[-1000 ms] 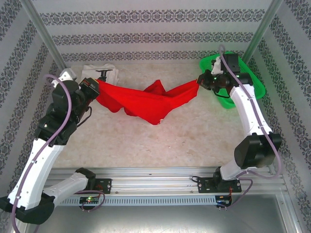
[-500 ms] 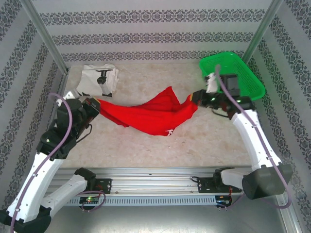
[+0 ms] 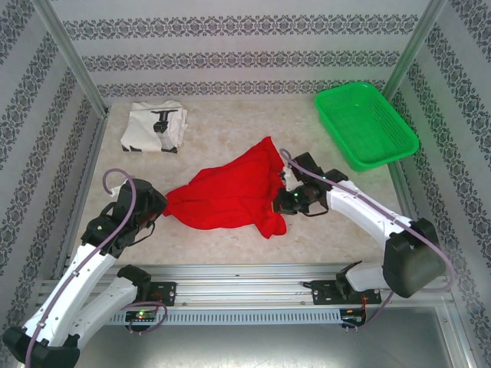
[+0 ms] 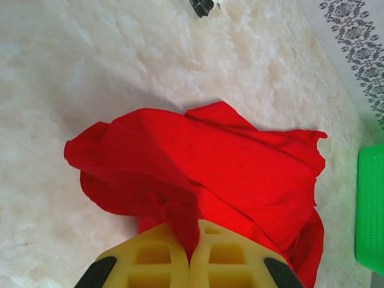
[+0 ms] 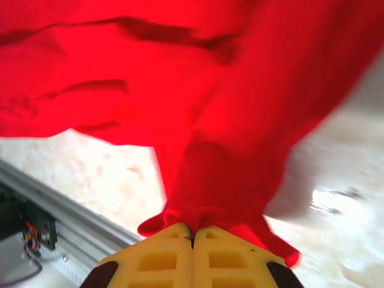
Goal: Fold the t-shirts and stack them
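Both hands have come down and toward the near edge. A second ago the red shirt (image 3: 230, 195) was strung between them up near the far side; now it is slumped in a bunch at the centre of the table (image 3: 230, 107). One peak of it points to the far side.

My left hand (image 3: 153, 208) is at its left end and my right hand (image 3: 285, 201) is at its right edge. The top view is too coarse to read the fingers.

The left wrist view settles it: my left hand (image 4: 191, 243) is pressed together, with a fold of the red shirt (image 4: 210, 156) pinched between the yellow fingers (image 4: 150, 258). The rest of the shirt is spread beyond on the table.

In the right wrist view my right hand (image 5: 192, 231) is also pressed together, pinching a gathered bit of the red shirt (image 5: 198, 90), which is blurred above. A metal rail (image 5: 54, 198) sits lower left.

The white shirt (image 3: 153, 126) is in the far-left corner, the same spot as before and well apart from the red one.

My right arm has swung off the green basket (image 3: 367, 123), so it shows whole now at far right. The left wrist view catches just its edge (image 4: 371, 210).
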